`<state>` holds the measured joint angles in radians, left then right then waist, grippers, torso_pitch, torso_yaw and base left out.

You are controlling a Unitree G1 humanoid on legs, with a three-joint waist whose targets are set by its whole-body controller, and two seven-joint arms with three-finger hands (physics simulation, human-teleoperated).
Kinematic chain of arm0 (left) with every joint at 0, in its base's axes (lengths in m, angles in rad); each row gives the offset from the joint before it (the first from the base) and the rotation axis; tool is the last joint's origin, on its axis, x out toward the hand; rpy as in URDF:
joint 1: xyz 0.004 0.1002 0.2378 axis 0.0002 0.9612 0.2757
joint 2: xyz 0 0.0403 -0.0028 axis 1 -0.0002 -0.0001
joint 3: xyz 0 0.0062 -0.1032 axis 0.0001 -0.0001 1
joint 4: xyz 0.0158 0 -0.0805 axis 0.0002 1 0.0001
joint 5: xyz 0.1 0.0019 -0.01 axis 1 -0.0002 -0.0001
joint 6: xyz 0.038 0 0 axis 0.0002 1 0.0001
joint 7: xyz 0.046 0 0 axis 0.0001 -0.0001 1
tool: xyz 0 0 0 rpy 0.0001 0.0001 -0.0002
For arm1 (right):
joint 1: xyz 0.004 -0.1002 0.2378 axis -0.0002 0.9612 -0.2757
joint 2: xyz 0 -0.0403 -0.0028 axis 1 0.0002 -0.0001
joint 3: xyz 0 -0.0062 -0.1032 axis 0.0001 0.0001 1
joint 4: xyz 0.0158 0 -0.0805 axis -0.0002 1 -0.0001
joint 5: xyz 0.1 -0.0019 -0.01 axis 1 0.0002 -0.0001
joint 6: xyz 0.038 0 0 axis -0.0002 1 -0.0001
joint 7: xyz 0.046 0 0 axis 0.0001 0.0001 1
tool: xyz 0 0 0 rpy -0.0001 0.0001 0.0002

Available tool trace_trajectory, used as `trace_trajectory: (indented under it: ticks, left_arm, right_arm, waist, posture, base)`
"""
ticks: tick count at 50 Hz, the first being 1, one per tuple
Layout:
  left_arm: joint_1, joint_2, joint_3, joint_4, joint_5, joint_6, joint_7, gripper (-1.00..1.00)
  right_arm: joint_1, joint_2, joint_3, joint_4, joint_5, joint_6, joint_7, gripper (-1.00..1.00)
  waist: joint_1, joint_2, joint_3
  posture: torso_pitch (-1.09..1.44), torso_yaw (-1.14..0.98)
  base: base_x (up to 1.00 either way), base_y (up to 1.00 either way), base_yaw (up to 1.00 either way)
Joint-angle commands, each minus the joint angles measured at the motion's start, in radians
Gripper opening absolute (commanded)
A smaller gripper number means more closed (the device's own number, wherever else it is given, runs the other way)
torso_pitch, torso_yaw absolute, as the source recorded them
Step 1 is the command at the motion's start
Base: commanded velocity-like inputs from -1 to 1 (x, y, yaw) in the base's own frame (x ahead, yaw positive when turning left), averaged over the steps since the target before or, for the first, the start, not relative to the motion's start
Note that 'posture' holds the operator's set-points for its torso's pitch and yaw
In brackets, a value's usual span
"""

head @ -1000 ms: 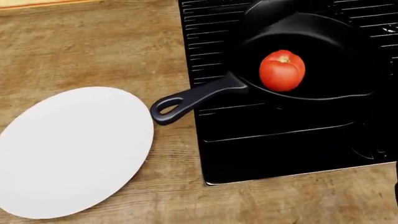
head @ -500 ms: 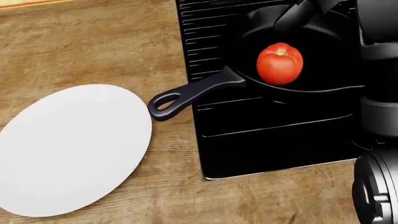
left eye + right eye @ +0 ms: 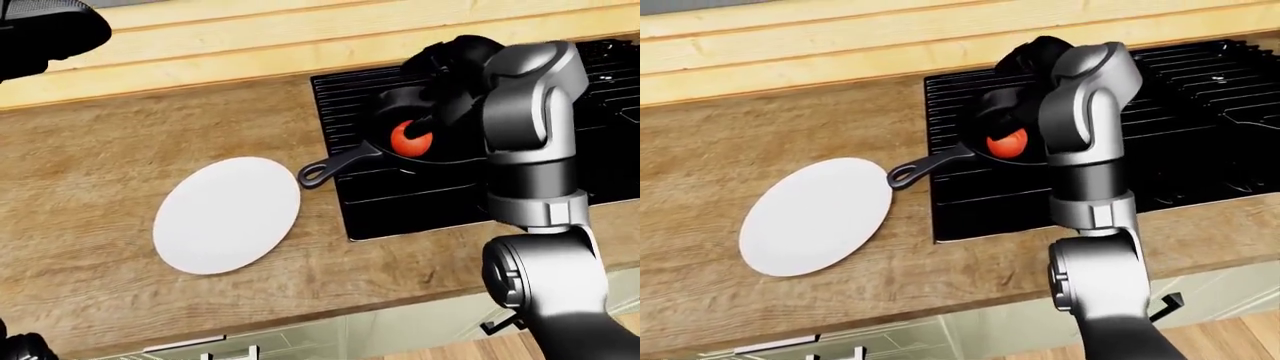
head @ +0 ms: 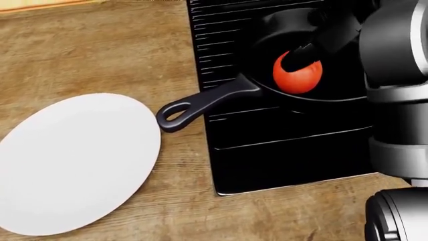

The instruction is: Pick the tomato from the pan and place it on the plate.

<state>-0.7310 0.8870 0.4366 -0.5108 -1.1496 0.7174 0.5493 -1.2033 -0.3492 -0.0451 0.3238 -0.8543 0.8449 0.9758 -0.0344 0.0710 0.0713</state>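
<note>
At the left of the head view the white plate (image 4: 74, 163) lies flat on the wooden table (image 4: 100, 55), with nothing on it. Just to its right, near the rim but apart from it, is the looped end of the black pan's (image 4: 200, 103) handle, which runs up and right onto the black stove (image 4: 281, 150). The pan's bowl sits on the stove grates, and the red tomato (image 4: 299, 78) rests inside it, toward the bowl's lower part in this view.

Over the tomato is the right hand (image 4: 314, 42), reaching down from the grey arm that fills the right edge. One dark finger (image 4: 297, 57) lies across the tomato's upper side, seemingly touching it; the other fingers are lost against the black pan and stove, so I cannot tell whether the hand is clenched round the fruit or merely splayed about it. The left hand or arm seems to show only in part, dark at the left corners of the left eye view.

The step in hand looks to be the grasp itself. To do it well, the fingers should settle on opposite sides of the tomato, low enough to get below its widest part, before closing; a round, smooth fruit will likely roll or squirt sideways if pinched only from the top. A gentle, even squeeze is called for, then a straight lift clear of the pan wall before carrying it left across the handle to the plate.
</note>
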Motion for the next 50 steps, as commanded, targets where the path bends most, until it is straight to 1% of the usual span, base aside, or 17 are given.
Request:
trace_trajectory:
  ticks: [1, 3, 6, 10, 13, 20, 26, 32, 40, 43, 50]
  left_arm:
    - [-0.022, 0.014, 0.015, -0.008, 0.014, -0.025, -0.003, 1.0]
    - [-0.025, 0.009, 0.011, -0.011, 0.018, -0.022, -0.004, 1.0]
    - [-0.026, 0.01, 0.018, -0.011, 0.015, -0.017, -0.005, 1.0]
    - [-0.026, 0.009, 0.021, -0.01, 0.018, -0.02, -0.006, 1.0]
    - [-0.023, 0.009, 0.021, -0.011, 0.015, -0.019, -0.005, 1.0]
    - [-0.021, 0.011, 0.024, -0.013, 0.01, -0.018, -0.004, 1.0]
    - [-0.02, 0.012, 0.021, -0.012, 0.011, -0.02, -0.005, 1.0]
    - [-0.019, 0.011, 0.022, -0.014, 0.01, -0.019, -0.005, 1.0]
    - [-0.019, 0.007, 0.02, -0.014, 0.017, -0.018, -0.008, 1.0]
    - [-0.02, 0.004, 0.023, -0.022, 0.01, -0.023, -0.019, 1.0]
    - [-0.017, 0.009, 0.021, -0.026, 0.01, -0.023, -0.016, 1.0]
  right_arm:
    - [-0.042, -0.012, -0.009, -0.021, 0.0, -0.023, -0.021, 0.54]
    - [-0.042, -0.014, -0.011, -0.016, 0.005, -0.027, -0.026, 0.51]
    - [-0.039, -0.015, -0.012, -0.009, 0.01, -0.034, -0.039, 0.46]
    - [-0.029, -0.008, -0.002, -0.009, 0.01, -0.038, -0.04, 0.46]
    - [-0.03, 0.001, -0.004, 0.001, 0.014, -0.044, -0.054, 0.47]
    - [-0.019, 0.003, 0.001, -0.011, 0.013, -0.036, -0.043, 0.47]
    - [0.006, 0.018, 0.004, -0.01, 0.014, -0.045, -0.062, 0.48]
    - [-0.014, 0.038, 0.01, 0.045, 0.021, -0.076, -0.104, 0.48]
    - [-0.006, 0.021, 0.008, 0.059, 0.017, -0.09, -0.109, 0.47]
    - [-0.009, 0.02, 0.006, 0.071, 0.016, -0.098, -0.118, 0.45]
    - [0.005, 0.023, 0.004, 0.074, 0.021, -0.102, -0.125, 0.43]
  waist:
    - [-0.001, 0.001, -0.027]
    - [-0.001, 0.001, -0.028]
    - [0.0, 0.001, -0.029]
    - [-0.001, 0.001, -0.028]
    - [-0.002, 0.002, -0.029]
    - [-0.001, 0.003, -0.03]
    - [0.0, 0.002, -0.031]
    - [0.0, 0.004, -0.032]
    - [0.001, 0.004, -0.032]
    - [0.002, 0.003, -0.033]
    - [0.001, 0.001, -0.033]
  posture:
    - [0.0, 0.0]
    - [0.0, 0.0]
    - [0.0, 0.0]
    - [0.0, 0.0]
    - [0.0, 0.0]
    - [0.0, 0.0]
    - [0.0, 0.0]
    - [0.0, 0.0]
    - [0.0, 0.0]
    - [0.0, 0.0]
    - [0.0, 0.0]
  base:
    - [0.0, 0.0, 0.0]
    - [0.0, 0.0, 0.0]
    - [0.0, 0.0, 0.0]
    - [0.0, 0.0, 0.0]
    - [0.0, 0.0, 0.0]
    - [0.0, 0.0, 0.0]
    - [0.0, 0.0, 0.0]
    - [0.0, 0.0, 0.0]
    - [0.0, 0.0, 0.0]
    - [0.0, 0.0, 0.0]
    - [0.0, 0.0, 0.0]
